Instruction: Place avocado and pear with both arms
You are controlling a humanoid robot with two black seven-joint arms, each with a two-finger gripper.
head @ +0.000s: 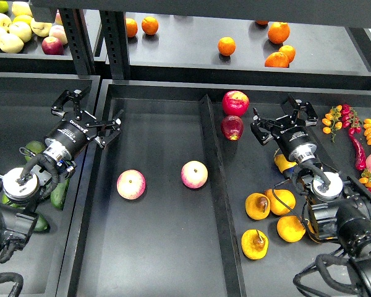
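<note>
Several dark green avocados lie in the left bin, mostly hidden under my left arm; one shows at the arm's side (59, 191) and another further back (32, 148). My left gripper (86, 117) is open and empty, above the rim between the left bin and the middle bin. Several yellow-orange pears lie in the right bin, among them one with a dark blotch (258, 205) and one partly hidden behind my right arm (282, 164). My right gripper (279, 119) is open and empty, above the back of that bin, beyond the pears.
Two pink-yellow apples (130, 184) (194, 174) lie in the middle bin. Two red apples (235, 103) (232, 127) sit by the divider (211, 154). Oranges (226, 46) and pale apples (10, 42) are on the back shelf. Red chillies (356, 145) lie at the right.
</note>
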